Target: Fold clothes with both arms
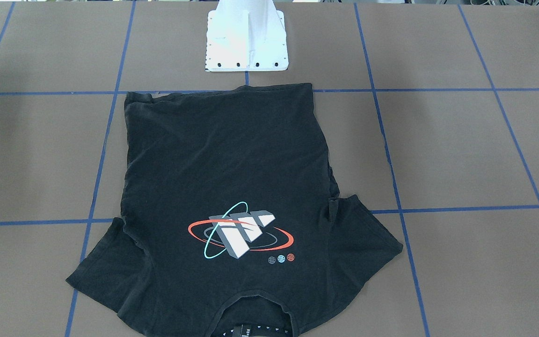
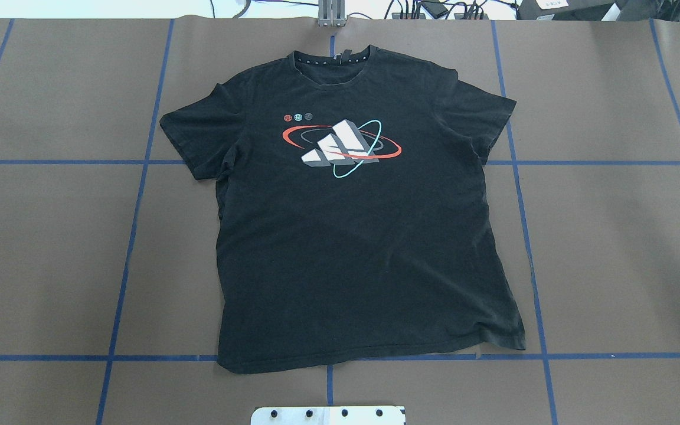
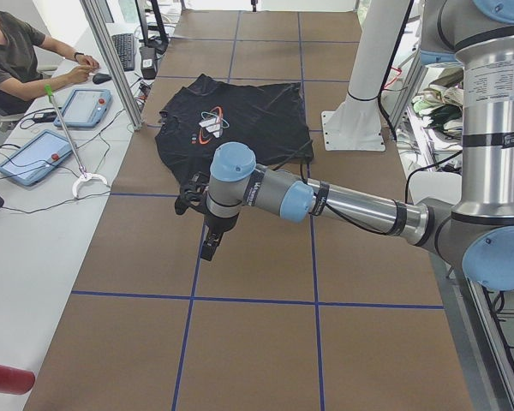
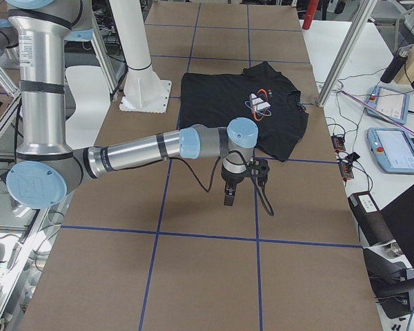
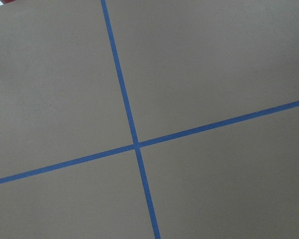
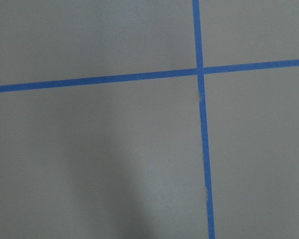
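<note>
Pedestal (image 1: 246, 42) sitting just off shirt (image 2: 352, 236) hem; collar pointing away from it, toward you. Well aside, left gripper (image 3: 208, 250) and right gripper (image 4: 229, 198) hanging, opening unreadable.

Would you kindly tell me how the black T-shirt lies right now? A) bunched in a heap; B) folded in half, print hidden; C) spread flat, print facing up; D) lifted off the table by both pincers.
C: the T-shirt lies spread out on the table, both sleeves out and its logo print facing up.
</note>
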